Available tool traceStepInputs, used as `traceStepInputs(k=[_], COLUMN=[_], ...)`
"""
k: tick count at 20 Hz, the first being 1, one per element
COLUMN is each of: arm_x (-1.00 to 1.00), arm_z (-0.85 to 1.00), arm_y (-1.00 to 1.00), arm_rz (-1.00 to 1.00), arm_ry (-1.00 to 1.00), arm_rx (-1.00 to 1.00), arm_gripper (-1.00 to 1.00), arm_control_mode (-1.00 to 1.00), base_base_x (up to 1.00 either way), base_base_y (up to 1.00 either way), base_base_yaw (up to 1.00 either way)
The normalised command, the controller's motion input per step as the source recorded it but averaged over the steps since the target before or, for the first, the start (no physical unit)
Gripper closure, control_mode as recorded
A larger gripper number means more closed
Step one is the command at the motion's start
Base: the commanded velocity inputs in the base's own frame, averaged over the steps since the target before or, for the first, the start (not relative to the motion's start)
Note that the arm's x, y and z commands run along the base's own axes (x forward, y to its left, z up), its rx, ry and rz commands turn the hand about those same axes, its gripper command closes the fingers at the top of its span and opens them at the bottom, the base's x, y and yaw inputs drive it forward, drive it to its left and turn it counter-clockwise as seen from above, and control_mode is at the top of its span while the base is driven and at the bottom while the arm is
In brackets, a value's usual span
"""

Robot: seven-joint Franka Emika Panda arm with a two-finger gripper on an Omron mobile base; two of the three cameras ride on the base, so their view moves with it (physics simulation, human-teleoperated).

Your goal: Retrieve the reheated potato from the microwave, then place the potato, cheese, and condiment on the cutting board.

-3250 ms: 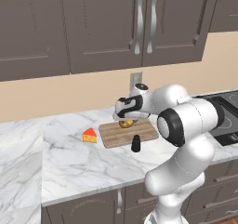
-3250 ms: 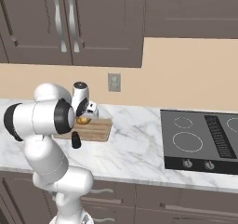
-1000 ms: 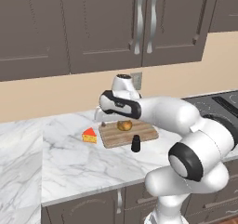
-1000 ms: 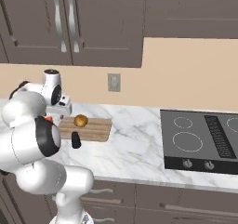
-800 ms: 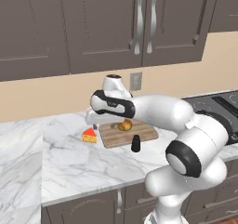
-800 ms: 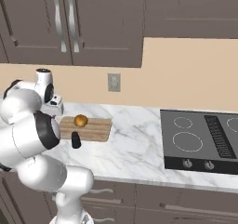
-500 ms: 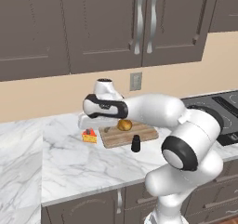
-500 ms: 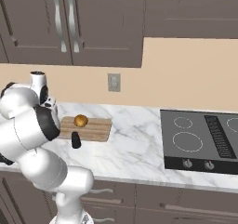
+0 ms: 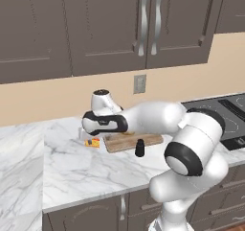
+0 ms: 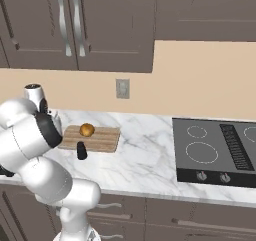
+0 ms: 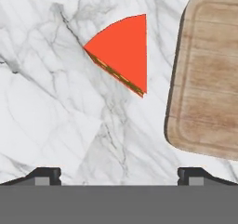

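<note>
Cheese [image 11: 122, 51]: small wedge, red face up, lying flat on the marble table [image 11: 51, 107] just beside the cutting board [image 11: 209, 79], not touching it. I expect it light, firm, a little slick. Best hold: across the two straight sides, low down. Potato [image 10: 87, 130] sits on the board; condiment [image 10: 81, 151] stands off its front edge. My tool [image 11: 119, 174] hangs above, spread wide, empty.

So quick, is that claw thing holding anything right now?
Gripper: fingers open, holding nothing, above the cheese on the counter.
</note>
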Motion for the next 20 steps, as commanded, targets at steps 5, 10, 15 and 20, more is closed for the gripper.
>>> traceStepInputs(k=[5,10,15,20], arm_x=[0.04,0.38,0.48,0.06], arm_z=[-0.06,0.0,0.0,-0.19], arm_y=[0.0,0.0,0.0,0.12], arm_rz=[0.0,0.0,0.0,0.0], arm_ry=[-0.12,-0.01,0.0,0.0], arm_rx=[-0.03,0.0,0.0,0.0], arm_gripper=[-1.0,-1.0,-1.0,-1.0], arm_control_mode=[-1.0,-1.0,-1.0,-1.0], base_base_x=[0.0,0.0,0.0,0.0], base_base_y=[0.0,0.0,0.0,0.0], base_base_yaw=[0.0,0.0,0.0,0.0])
